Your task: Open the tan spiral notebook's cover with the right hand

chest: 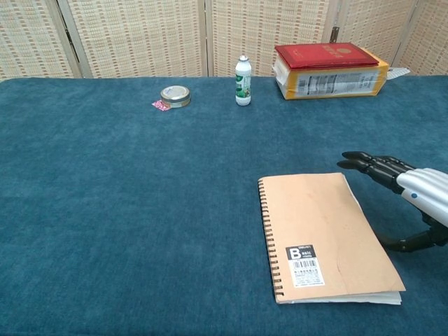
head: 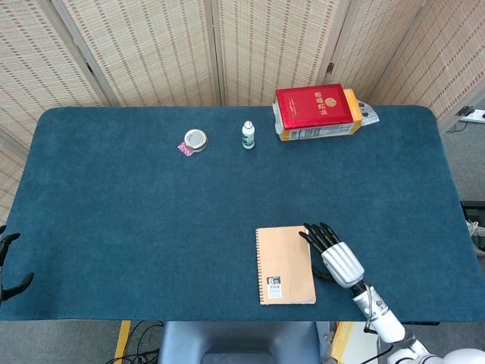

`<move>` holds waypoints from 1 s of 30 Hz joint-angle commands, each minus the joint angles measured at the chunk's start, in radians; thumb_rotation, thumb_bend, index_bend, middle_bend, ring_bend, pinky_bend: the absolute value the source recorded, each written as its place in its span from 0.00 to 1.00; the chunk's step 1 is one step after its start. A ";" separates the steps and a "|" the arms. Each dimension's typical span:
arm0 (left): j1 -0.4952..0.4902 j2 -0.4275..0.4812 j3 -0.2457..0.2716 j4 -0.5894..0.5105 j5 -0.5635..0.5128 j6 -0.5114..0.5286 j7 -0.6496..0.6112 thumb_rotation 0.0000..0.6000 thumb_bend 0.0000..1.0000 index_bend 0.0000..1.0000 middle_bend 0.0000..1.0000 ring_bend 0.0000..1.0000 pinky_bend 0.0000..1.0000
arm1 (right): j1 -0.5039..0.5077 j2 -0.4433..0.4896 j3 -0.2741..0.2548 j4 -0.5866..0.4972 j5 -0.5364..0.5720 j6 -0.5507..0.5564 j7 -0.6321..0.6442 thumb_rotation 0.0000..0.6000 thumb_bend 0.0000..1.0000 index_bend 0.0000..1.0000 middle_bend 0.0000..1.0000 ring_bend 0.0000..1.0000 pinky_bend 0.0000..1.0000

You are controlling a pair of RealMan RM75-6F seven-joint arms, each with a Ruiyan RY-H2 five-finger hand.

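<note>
The tan spiral notebook (head: 285,265) (chest: 323,234) lies closed near the table's front edge, its spiral along the left side and a black-and-white label at its lower left. My right hand (head: 334,253) (chest: 408,197) sits just off the notebook's right edge, fingers stretched forward past its far right corner and thumb (chest: 410,242) low beside the page edges. It holds nothing. Along the front right corner the cover stands slightly off the pages. My left hand (head: 9,267) shows only as dark fingertips at the far left edge of the head view.
A red book on a yellow box (head: 317,111) (chest: 329,68) stands at the back right. A small white bottle (head: 248,135) (chest: 243,80) and a round tin (head: 195,139) (chest: 174,94) sit at the back middle. Folding screens close off the rear.
</note>
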 commanded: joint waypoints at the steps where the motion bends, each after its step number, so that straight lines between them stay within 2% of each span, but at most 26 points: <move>1: 0.001 0.000 -0.002 -0.001 -0.003 0.001 0.000 1.00 0.24 0.21 0.10 0.04 0.17 | 0.005 -0.005 0.001 0.005 0.000 0.002 0.007 1.00 0.33 0.00 0.00 0.00 0.00; 17: 0.050 0.015 -0.072 -0.005 -0.086 0.093 -0.067 1.00 0.24 0.21 0.10 0.04 0.17 | 0.107 -0.070 0.043 0.032 -0.035 0.052 0.062 1.00 0.33 0.00 0.00 0.00 0.00; 23: 0.054 0.025 -0.078 -0.004 -0.093 0.086 -0.091 1.00 0.24 0.21 0.10 0.04 0.17 | 0.156 -0.055 0.064 -0.034 -0.051 0.064 0.017 1.00 0.33 0.00 0.00 0.00 0.00; 30: 0.052 0.030 -0.081 -0.001 -0.100 0.069 -0.104 1.00 0.24 0.21 0.10 0.04 0.17 | 0.227 -0.033 0.090 -0.134 -0.047 -0.003 -0.040 1.00 0.33 0.00 0.00 0.00 0.00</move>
